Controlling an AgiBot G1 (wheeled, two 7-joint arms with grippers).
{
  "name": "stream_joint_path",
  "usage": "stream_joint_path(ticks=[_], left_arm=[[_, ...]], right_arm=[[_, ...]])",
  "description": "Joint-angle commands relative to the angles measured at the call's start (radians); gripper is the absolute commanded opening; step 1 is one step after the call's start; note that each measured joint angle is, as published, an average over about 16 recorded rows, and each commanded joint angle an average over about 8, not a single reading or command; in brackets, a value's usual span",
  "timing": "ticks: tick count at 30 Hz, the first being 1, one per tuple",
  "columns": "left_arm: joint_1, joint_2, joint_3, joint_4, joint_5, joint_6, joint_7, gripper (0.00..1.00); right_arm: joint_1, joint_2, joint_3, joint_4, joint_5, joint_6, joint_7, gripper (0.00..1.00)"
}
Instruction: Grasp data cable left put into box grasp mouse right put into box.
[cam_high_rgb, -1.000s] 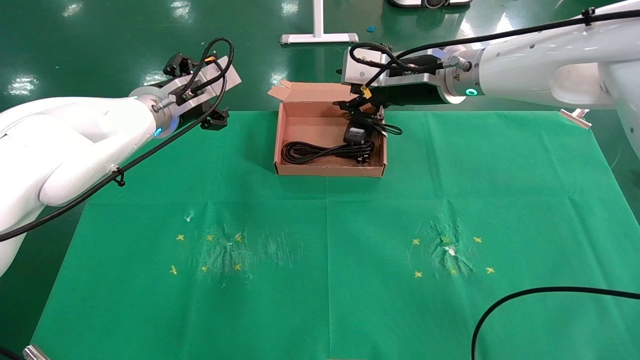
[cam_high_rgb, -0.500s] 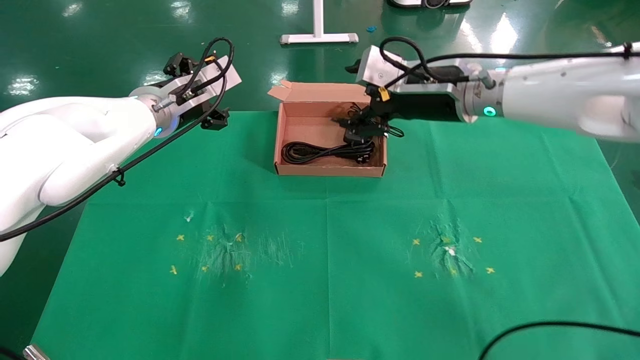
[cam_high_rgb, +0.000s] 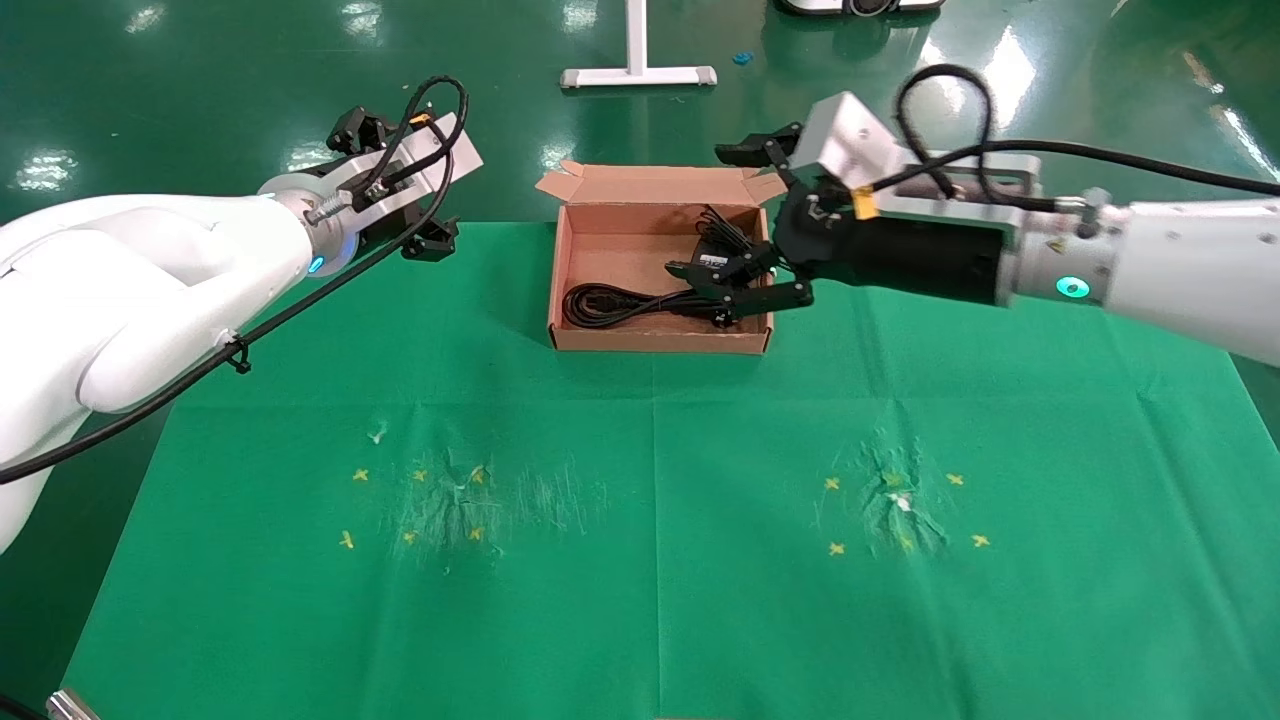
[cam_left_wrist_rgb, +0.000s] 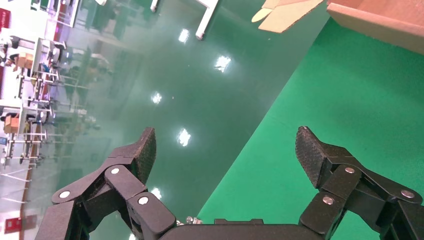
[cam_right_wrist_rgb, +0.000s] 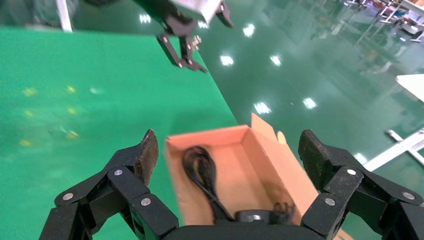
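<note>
The brown cardboard box (cam_high_rgb: 660, 340) stands at the table's far middle. The glossy black data cable (cam_high_rgb: 615, 301) lies looped on the box floor. The black mouse (cam_high_rgb: 712, 264) lies in the box's right end, with its thin wire bunched behind it. My right gripper (cam_high_rgb: 722, 228) is open and empty, with its fingers spread over the box's right end. In the right wrist view, the gripper (cam_right_wrist_rgb: 227, 140) looks down into the box (cam_right_wrist_rgb: 280, 160) at the cable (cam_right_wrist_rgb: 200, 170) and the mouse (cam_right_wrist_rgb: 252, 216). My left gripper (cam_high_rgb: 393, 183) is parked open at the table's far left edge and appears empty in its own view (cam_left_wrist_rgb: 225, 145).
A green cloth (cam_high_rgb: 650, 500) covers the table, with yellow crosses and scuffed patches near the front. A white stand foot (cam_high_rgb: 637, 75) is on the floor behind the box. The box corner shows in the left wrist view (cam_left_wrist_rgb: 375, 20).
My right gripper opened and let the mouse go in the box, moving up a little and back to the right. The left arm has not moved.
</note>
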Motion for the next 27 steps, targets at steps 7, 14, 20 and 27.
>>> stream_joint_path(ticks=[7,14,20,27], left_arm=[[0.055,-0.054,-0.078,-0.031,-0.206,0.088,0.103,1.0],[0.116,-0.115,-0.165,-0.065,-0.437,0.186,0.219,1.0],[0.169,-0.167,-0.24,-0.095,-0.634,0.271,0.317,1.0],[0.217,-0.215,-0.309,-0.122,-0.815,0.348,0.408,1.0]], right_arm=[[-0.106,0.097,0.054,0.146,0.102,-0.068,0.1,1.0],[-0.2,0.182,0.101,0.275,0.192,-0.128,0.188,1.0],[-0.28,0.254,0.141,0.385,0.269,-0.18,0.263,1.0],[-0.353,0.321,0.178,0.486,0.339,-0.227,0.332,1.0]])
